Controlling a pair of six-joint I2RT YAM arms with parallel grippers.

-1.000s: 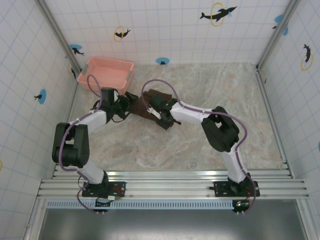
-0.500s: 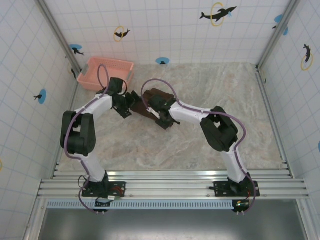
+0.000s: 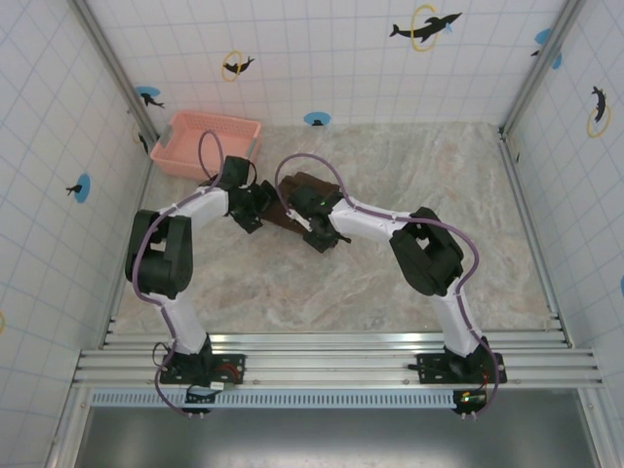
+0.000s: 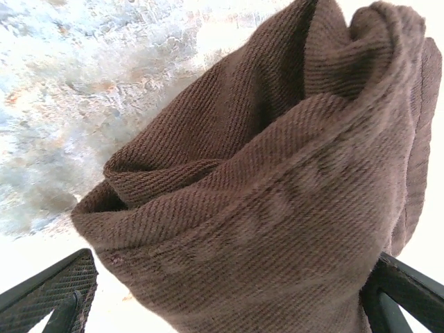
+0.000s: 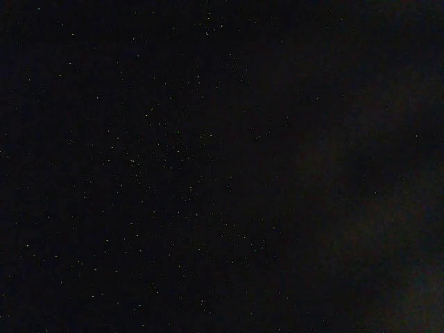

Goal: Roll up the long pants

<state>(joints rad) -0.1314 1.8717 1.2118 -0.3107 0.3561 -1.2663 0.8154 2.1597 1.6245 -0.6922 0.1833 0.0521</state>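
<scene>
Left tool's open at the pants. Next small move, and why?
Likely close the left tool on the pants: its fingers stand open either side of the bunched cloth end, nothing gripped yet. The right tool sits on the pants farther along, so the bundle should hold while the left grips.

Looked like a robot test cell in a lab, dressed up as a tiled bathroom.
Was walled on three sides by white tile-print panels (image 3: 322, 58) dotted with dolphin stickers (image 3: 421, 28), framed by aluminium corner posts (image 3: 109, 63), floored with a marble-look counter (image 3: 439, 175), and fronted by an aluminium rail (image 3: 331, 363) with the cabled left arm (image 3: 161, 263) and right arm (image 3: 429, 258) bolted on; held a pink basket (image 3: 175, 146) in the far left corner.
</scene>
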